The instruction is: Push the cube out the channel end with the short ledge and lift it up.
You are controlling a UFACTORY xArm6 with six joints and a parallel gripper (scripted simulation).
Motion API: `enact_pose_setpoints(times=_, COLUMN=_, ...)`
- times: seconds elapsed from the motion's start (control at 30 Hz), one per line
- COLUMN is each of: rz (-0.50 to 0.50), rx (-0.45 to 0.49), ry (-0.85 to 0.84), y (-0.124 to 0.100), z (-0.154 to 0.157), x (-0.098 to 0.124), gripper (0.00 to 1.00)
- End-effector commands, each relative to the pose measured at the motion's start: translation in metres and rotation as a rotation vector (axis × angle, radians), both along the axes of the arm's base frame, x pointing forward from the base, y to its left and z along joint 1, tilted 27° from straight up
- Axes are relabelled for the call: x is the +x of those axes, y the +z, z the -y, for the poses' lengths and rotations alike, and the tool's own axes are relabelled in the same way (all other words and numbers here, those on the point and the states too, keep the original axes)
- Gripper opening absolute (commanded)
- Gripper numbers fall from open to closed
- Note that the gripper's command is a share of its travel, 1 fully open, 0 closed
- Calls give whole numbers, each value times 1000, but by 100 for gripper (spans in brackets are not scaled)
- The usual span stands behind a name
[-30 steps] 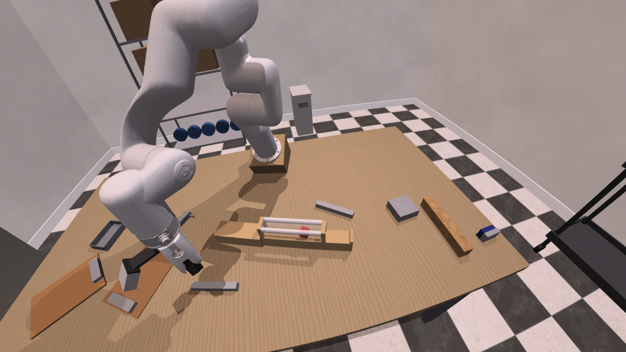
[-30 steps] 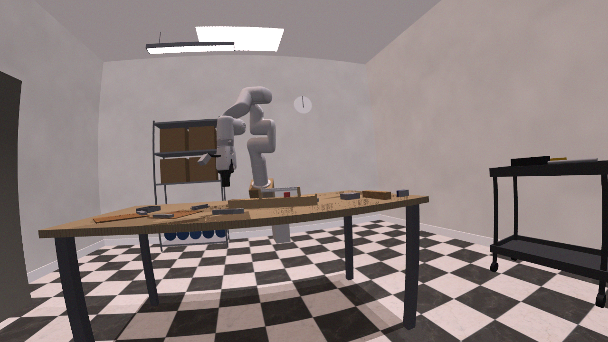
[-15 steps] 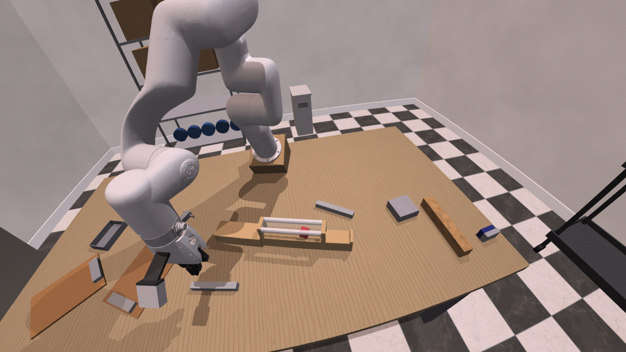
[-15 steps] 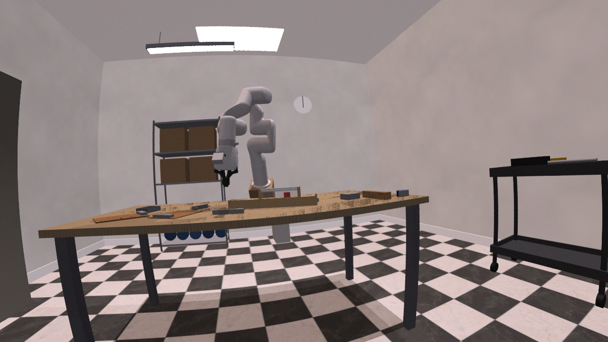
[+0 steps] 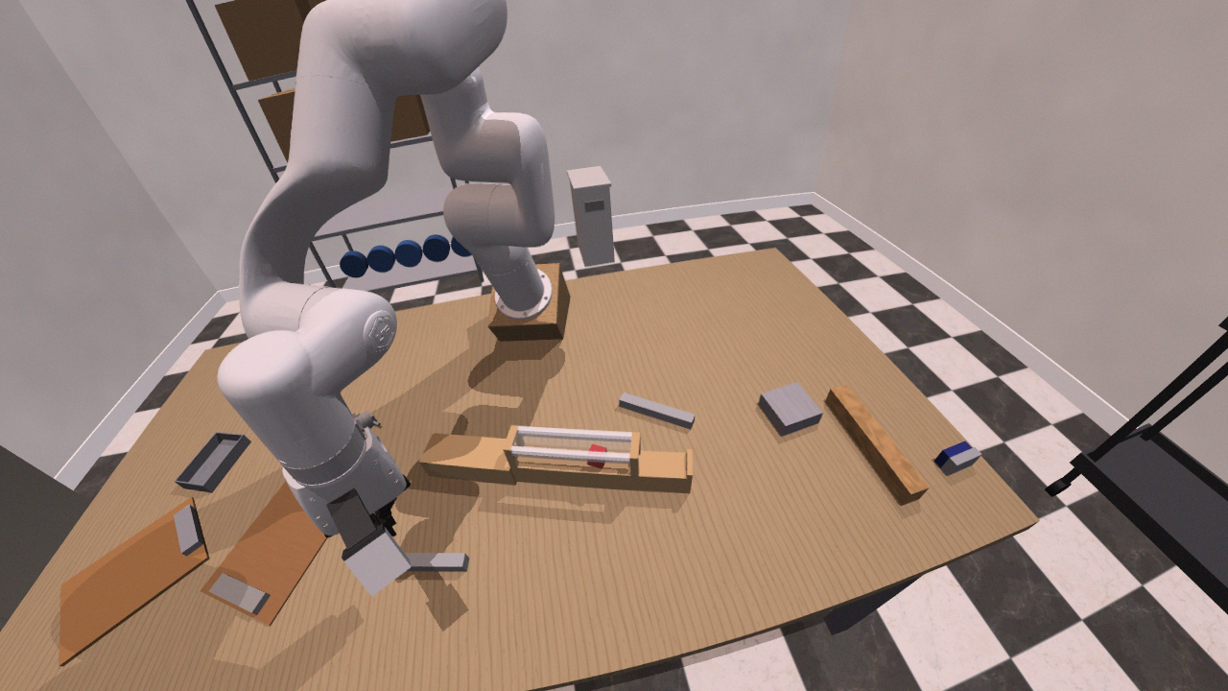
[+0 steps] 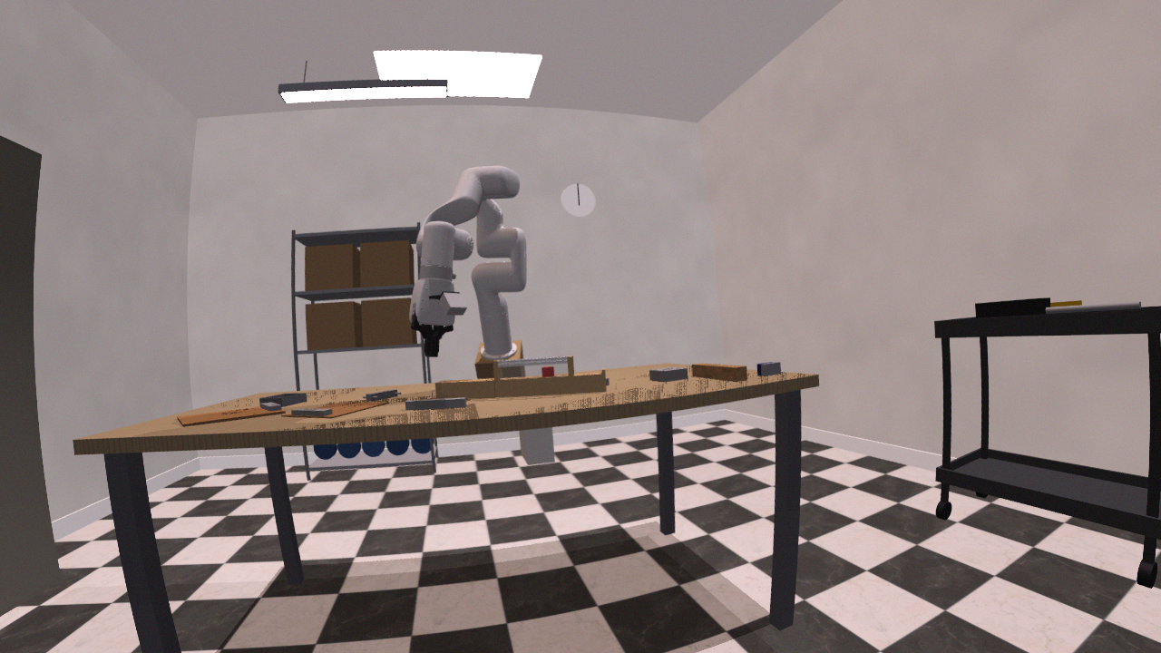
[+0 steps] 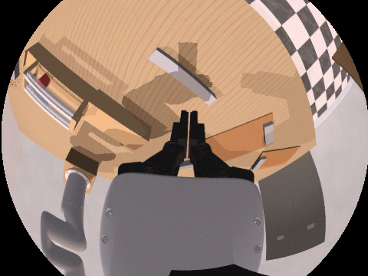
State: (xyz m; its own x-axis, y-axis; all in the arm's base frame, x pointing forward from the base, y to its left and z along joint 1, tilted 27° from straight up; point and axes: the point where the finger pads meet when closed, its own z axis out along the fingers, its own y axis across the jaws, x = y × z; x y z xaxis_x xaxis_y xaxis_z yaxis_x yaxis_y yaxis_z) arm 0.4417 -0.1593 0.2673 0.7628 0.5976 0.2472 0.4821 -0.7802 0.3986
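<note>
No readable words or numbers.
A round emblem [image 5: 380,331] marks a joint cap on the robot arm [image 5: 326,154] [image 6: 501,276] [image 7: 73,195], above the table [image 5: 687,326] [image 6: 649,400] [image 7: 115,23]; its design is too small to make out as lettering. A pale round wall clock [image 6: 571,206], higher than the table and behind it, shows a dark upright line, with no numerals that can be read.

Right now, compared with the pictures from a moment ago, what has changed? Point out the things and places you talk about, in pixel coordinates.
The robot's hand [image 5: 388,524] [image 6: 432,354] [image 7: 188,121] has turned about its upright axis, swinging the pale block [image 5: 377,564] [image 6: 448,305] on its side rightward in the top view. Nothing was picked up or let go; the hand is shut and empty. The red cube [image 5: 597,456] [image 6: 548,372] [image 7: 44,80] and its wooden channel [image 5: 583,478] [image 6: 535,385] [image 7: 65,69] stayed put.
</note>
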Motion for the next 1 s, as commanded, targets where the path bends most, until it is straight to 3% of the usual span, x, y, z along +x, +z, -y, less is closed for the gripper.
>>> enact_pose_setpoints(times=0.0, rz=-30, rx=-86, ry=264, y=2, z=0, x=1, gripper=0)
enact_pose_setpoints(times=0.1, rz=-54, rx=-149, ry=398, y=2, z=0, x=1, gripper=0)
enact_pose_setpoints(times=0.17, rz=-54, rx=-149, ry=398, y=2, z=0, x=1, gripper=0)
enact_pose_setpoints(times=0.2, rz=-74, rx=-202, ry=531, y=2, z=0, x=1, gripper=0)
enact_pose_setpoints(times=0.43, rz=-99, rx=-267, ry=774, y=2, z=0, x=1, gripper=0)
enact_pose_setpoints(times=0.47, rz=-99, rx=-267, ry=774, y=2, z=0, x=1, gripper=38)
enact_pose_setpoints(times=0.97, rz=-99, rx=-267, ry=774, y=2, z=0, x=1, gripper=38)
